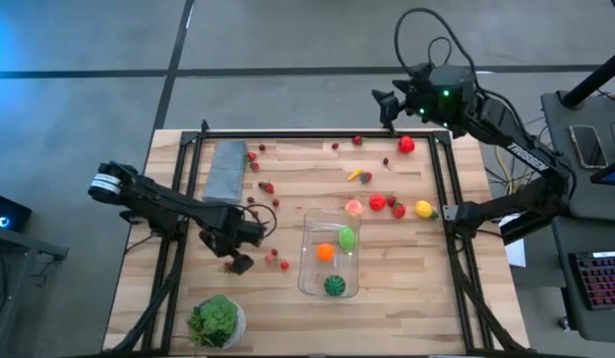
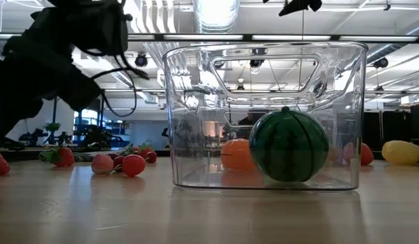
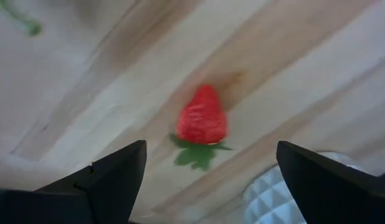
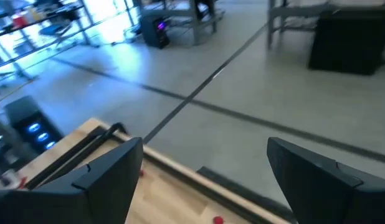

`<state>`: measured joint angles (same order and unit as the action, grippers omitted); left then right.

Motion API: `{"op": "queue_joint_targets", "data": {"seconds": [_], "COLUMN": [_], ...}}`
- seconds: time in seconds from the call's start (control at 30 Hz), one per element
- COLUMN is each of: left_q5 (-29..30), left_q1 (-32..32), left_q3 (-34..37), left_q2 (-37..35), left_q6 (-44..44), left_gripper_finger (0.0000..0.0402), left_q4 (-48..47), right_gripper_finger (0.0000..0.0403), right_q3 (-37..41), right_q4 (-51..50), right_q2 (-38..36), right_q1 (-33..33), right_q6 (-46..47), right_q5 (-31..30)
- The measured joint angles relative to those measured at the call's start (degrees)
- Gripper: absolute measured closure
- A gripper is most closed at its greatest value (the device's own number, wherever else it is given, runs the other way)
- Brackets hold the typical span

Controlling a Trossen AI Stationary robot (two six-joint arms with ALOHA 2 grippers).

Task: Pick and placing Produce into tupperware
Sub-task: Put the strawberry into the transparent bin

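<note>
Clear plastic forms the tupperware (image 1: 328, 261), which I see sitting on the wooden bench (image 1: 407, 318) near its front middle. Inside it lie a striped green ball (image 1: 334, 285), an orange piece (image 1: 325, 252) and a green piece (image 1: 345, 237). In the low view the ball (image 2: 289, 146) rests against the container's near wall, with the orange piece (image 2: 236, 154) behind it.

I have the left tool (image 1: 240, 261) low over the bench, just left of the tupperware, fingers spread apart. Its wrist view shows a strawberry (image 3: 203, 116) lying on the wood between the two fingers (image 3: 111, 180), touching neither. Three small berries (image 1: 279, 260) lie between this tool and the container.

I hold the right tool (image 1: 387, 102) raised at the bench's far edge, fingers apart and empty; its wrist view looks past the bench rim to the floor.

Remaining produce (image 1: 387, 203) is scattered across the far half of the bench: a row of pink, red and yellow pieces just beyond the tupperware, a red piece (image 1: 406, 144) near the right tool, and tiny berries beside a grey cloth (image 1: 227, 169) at far left. A potted plant (image 1: 217, 321) stands at the front left corner.
</note>
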<state>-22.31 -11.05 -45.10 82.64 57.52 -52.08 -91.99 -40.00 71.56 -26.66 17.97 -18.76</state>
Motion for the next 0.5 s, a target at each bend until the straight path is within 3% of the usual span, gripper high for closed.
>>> {"op": "queue_joint_targets", "data": {"seconds": [0.33, 0.5], "left_q5": [0.9, 1.6], "left_q1": [0.0, -0.2], "left_q3": [0.0, 0.1], "left_q2": [4.0, 5.8], "left_q6": [0.6, 0.4], "left_gripper_finger": [0.0060, 0.0086], "left_q4": [-0.8, -0.5], "right_gripper_finger": [0.0074, 0.0074], "right_q3": [0.0, 0.0], "right_q4": [0.0, 0.0], "right_q2": [1.8, 2.7], "right_q1": [-0.9, -0.9], "right_q6": [0.9, 0.9], "right_q5": [0.9, 0.8]}}
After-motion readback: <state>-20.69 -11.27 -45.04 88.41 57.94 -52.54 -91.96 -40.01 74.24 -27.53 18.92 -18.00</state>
